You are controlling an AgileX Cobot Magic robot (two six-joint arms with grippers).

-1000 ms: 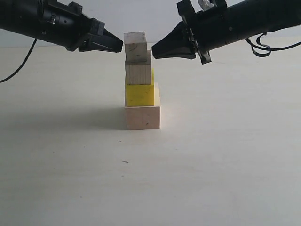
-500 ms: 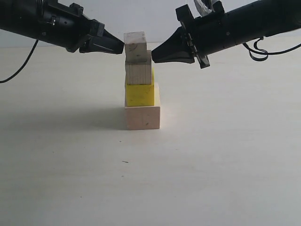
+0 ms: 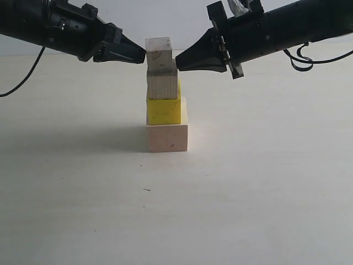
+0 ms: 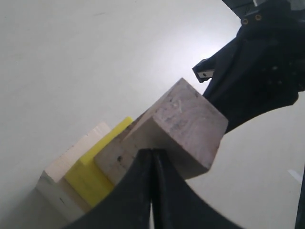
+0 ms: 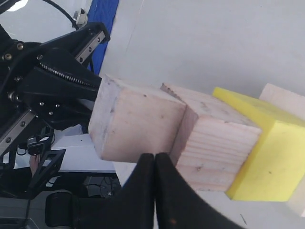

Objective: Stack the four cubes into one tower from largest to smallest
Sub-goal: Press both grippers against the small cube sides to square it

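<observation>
One tower (image 3: 163, 94) on one worktop (image 3: 265, 182).
Four cubes make it up: three of pale wood, the large cube (image 3: 167, 138), medium cube (image 3: 162, 85) and small cube (image 3: 159, 54), plus one yellow cube (image 3: 164, 111); two claws, left claw (image 3: 140, 54) and right claw (image 3: 179, 62).

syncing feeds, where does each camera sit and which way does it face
Exterior: raised, facing the tower and angled down; left gripper and right gripper show.
Left wrist: on that arm, looking past the shut left gripper onto the smallest cube.
Right wrist: likewise past the shut right gripper, from the opposite side.
All three share the tower.
</observation>
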